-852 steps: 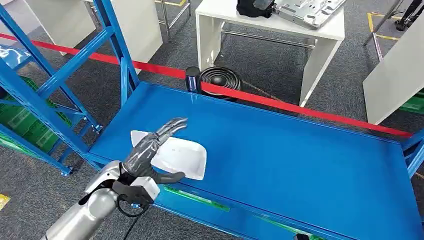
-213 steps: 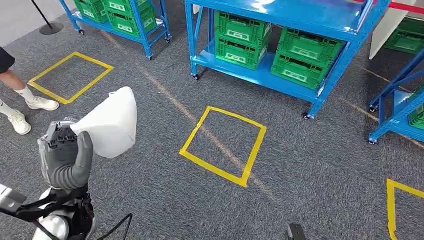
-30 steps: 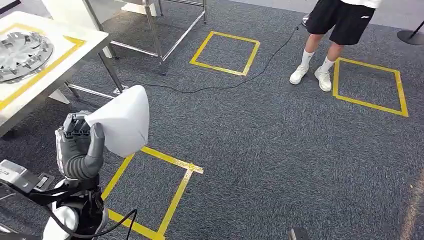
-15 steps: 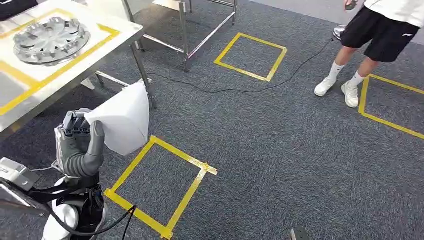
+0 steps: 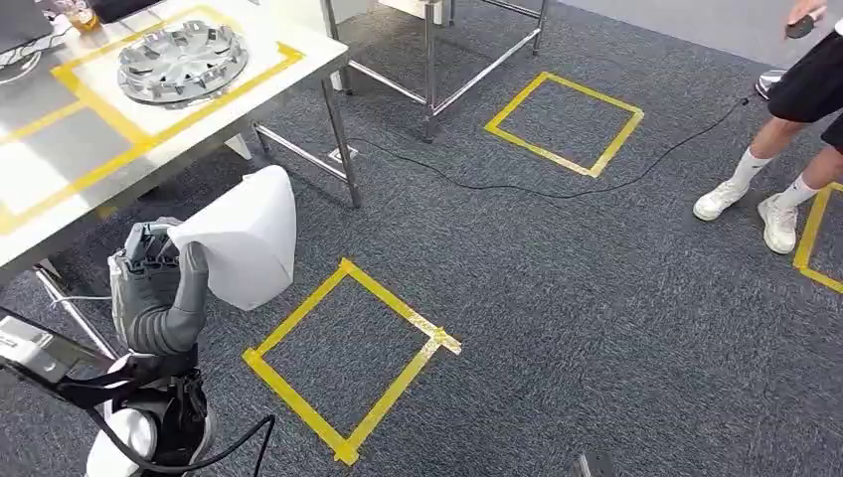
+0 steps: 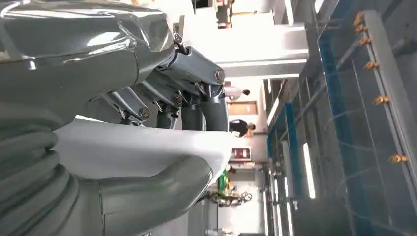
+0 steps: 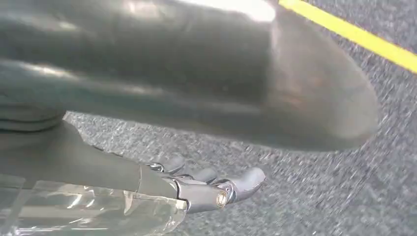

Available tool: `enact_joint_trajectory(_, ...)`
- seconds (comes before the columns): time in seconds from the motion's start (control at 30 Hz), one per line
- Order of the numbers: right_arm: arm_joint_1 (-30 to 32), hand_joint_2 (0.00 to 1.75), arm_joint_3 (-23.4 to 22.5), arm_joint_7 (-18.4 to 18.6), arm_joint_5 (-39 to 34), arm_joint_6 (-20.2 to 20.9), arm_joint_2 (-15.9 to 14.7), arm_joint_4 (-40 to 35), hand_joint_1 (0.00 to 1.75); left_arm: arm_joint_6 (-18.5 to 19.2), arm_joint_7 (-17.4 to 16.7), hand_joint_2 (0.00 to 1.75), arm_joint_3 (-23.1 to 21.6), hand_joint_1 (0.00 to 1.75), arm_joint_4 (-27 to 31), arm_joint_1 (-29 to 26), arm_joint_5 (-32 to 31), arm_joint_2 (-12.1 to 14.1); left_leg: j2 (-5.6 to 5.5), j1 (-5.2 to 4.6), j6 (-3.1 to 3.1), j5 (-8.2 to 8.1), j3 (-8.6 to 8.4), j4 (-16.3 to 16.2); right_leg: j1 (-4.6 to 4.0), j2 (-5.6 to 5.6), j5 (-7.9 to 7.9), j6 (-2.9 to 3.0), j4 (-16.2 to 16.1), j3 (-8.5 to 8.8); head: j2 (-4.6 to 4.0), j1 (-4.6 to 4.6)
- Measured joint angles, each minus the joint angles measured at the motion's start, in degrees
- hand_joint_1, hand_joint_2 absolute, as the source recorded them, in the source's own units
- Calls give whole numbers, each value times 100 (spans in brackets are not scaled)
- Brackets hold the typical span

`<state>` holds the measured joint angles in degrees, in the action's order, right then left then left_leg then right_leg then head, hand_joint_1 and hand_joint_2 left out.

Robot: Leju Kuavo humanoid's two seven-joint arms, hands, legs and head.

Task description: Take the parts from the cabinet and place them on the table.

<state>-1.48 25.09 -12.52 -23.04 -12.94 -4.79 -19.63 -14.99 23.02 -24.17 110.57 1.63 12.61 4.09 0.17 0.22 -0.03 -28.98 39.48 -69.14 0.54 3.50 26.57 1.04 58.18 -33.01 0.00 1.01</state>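
White part [image 5: 244, 238] gripped by left hand [image 5: 154, 293] fingers; table [image 5: 60, 189] nearer now; right hand [image 7: 196, 189] fingers loose.

Left hand raised and gripping, right hand hanging low.
My left hand [image 5: 154, 288] is held upright before me, thumb and fingers [image 6: 196, 105] clamped on the white part [image 5: 244, 238]; my right hand [image 7: 196, 187] hangs by the floor, fingers loosely extended, holding nothing.

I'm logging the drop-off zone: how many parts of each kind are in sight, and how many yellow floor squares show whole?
White part, held in the left hand: 1
Silver wheel cover on the table: 1
Whole yellow floor squares: 2
Total: 4
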Motion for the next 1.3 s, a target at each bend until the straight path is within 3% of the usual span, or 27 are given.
enact_joint_trajectory(0.03,-3,0,2,0,0,-2,2,0,0,0,0,175,-2,175,0,3,-2,0,119,-22,52,247,-327,596,-14,56,15,2,-1,25,0,-2)
enact_joint_trajectory(0.07,-2,0,6,0,0,0,15,0,0,0,0,175,-4,175,2,17,-2,0,436,-88,113,299,-572,1066,-20,105,24,-4,-5,47,0,-4)
enact_joint_trajectory(0.1,-5,0,11,0,-2,0,24,0,0,0,-6,175,-7,175,2,25,-2,0,447,-116,117,273,-573,1092,-76,166,38,-30,-5,40,0,-17)
enact_joint_trajectory(0.2,-4,0,26,2,-4,-2,28,0,0,0,-4,175,-7,175,2,19,-2,2,248,-137,145,303,-539,1112,-57,317,42,-95,-40,72,0,-6)
enact_joint_trajectory(0.23,-10,0,28,0,-11,-4,33,-7,0,0,-4,175,-7,175,7,16,-2,9,197,-84,185,371,-663,1210,-72,303,63,-119,-32,74,0,-4)
enact_joint_trajectory(0.27,-18,0,28,0,-17,-4,31,-7,0,0,-2,175,-11,175,11,13,-4,4,162,-69,195,403,-675,1262,-42,44,119,-132,79,19,0,-20)
enact_joint_trajectory(0.3,-16,0,28,-2,-37,-6,33,-7,0,0,-7,175,-11,175,13,37,-4,4,135,-48,228,425,-674,1270,-20,-181,285,-108,392,-116,0,-17)
enact_joint_trajectory(0.33,-3,0,28,-2,-61,-8,28,-7,0,0,-7,175,-13,175,13,32,-4,0,91,-39,231,426,-672,1270,-14,-292,485,-94,877,-346,0,-42)
enact_joint_trajectory(0.4,40,0,26,-2,-98,-17,15,-2,0,0,-11,175,-15,175,13,16,-6,0,-12,-37,231,426,-668,1268,0,-331,756,-124,1782,-817,0,-41)
enact_joint_trajectory(0.43,56,0,26,-2,-98,-17,15,0,0,0,-11,175,-15,175,11,12,-6,0,-58,-31,228,424,-671,1266,15,-331,734,-172,1879,-910,0,-39)
enact_joint_trajectory(0.47,60,0,26,-2,-98,-17,11,0,0,0,-11,175,-15,175,9,12,-6,0,-103,-20,217,417,-680,1262,38,-331,583,-248,1638,-831,0,-39)
enact_joint_trajectory(0.57,43,0,26,-2,-96,-17,6,0,0,0,-11,175,-15,175,9,14,-6,0,-188,4,127,358,-688,1193,136,-348,-59,-447,123,-161,0,-50)
enact_joint_trajectory(0.63,29,0,26,-2,-101,-17,11,0,0,0,-22,175,-15,175,9,12,-6,0,-218,-36,56,312,-635,1119,110,-352,-96,-285,43,-132,0,-50)
enact_joint_trajectory(0.7,34,0,26,-2,-98,-17,18,0,0,2,-22,175,-20,175,9,5,-9,0,-219,-7,30,320,-640,1141,66,-351,-99,-196,44,-134,0,-57)
enact_joint_trajectory(0.77,24,0,26,-4,-101,-17,26,-5,0,0,-22,175,-15,175,9,4,-9,2,-170,19,-20,228,-587,1049,109,-350,-116,-122,24,-119,0,-55)
enact_joint_trajectory(0.8,24,0,26,-5,-101,-17,24,-5,0,0,-22,175,-15,175,13,15,-9,4,-110,20,-45,60,-497,805,108,-348,-110,-80,24,-110,0,-20)
enact_joint_trajectory(0.87,29,0,24,-7,-101,-17,22,-2,0,0,-22,175,-15,175,13,4,-9,9,-63,41,-80,-435,-32,-213,83,-342,-99,-57,25,-112,0,-20)
enact_joint_trajectory(0.9,34,0,24,-7,-101,-17,22,-2,0,0,-22,175,-15,175,13,-7,-9,11,-51,41,-83,-570,168,-626,72,-337,-99,-57,25,-111,0,-20)
enact_joint_trajectory(0.93,36,0,24,-7,-101,-17,22,-2,0,-2,-22,175,-15,175,13,-12,-9,15,-50,40,-81,-569,262,-806,62,-335,-97,-54,26,-108,0,-22)
enact_joint_trajectory(0.97,36,0,24,-7,-101,-17,22,-2,0,-7,-22,175,-15,175,11,-13,-9,17,-50,39,-66,-439,209,-672,49,-336,-95,-52,26,-101,0,-22)
enact_joint_trajectory(1.0,34,0,24,-7,-101,-17,24,-2,0,-9,-22,175,-15,175,13,-11,-9,20,-50,36,-44,-227,42,-316,42,-337,-94,-52,26,-91,0,-20)
enact_joint_trajectory(1.07,29,0,26,-7,-96,-9,31,-5,0,-9,-22,175,-15,175,22,-10,-30,22,-31,-4,64,288,-548,843,24,-340,-90,-51,24,-58,0,-22)
enact_joint_trajectory(1.1,28,0,28,-7,-96,5,46,-5,0,-9,-22,175,-15,175,26,1,-55,22,24,-35,113,208,-660,1057,40,-338,-92,-55,16,-65,0,-31)
enact_joint_trajectory(1.13,14,0,33,-9,-96,15,64,-5,0,-7,-26,175,-15,175,26,0,-70,20,29,-62,119,249,-643,1094,-12,-336,-96,-67,22,-88,0,-37)
enact_joint_trajectory(1.23,9,0,42,-7,-96,37,57,-5,0,-7,-28,175,-2,175,35,-8,-120,35,-5,-95,149,268,-628,1136,27,-312,-125,-158,-25,-72,0,-4)
enact_joint_trajectory(1.27,3,0,42,-7,-98,37,52,-5,0,-7,-28,175,-4,175,46,-10,-129,33,-11,-19,178,343,-734,1251,21,-314,-99,-174,12,-107,0,-13)
enact_joint_trajectory(1.3,1,0,46,-9,-98,40,52,-5,0,2,-26,175,-9,175,48,5,-135,31,-13,-22,200,365,-759,1283,19,-328,17,-162,190,-187,0,-18)
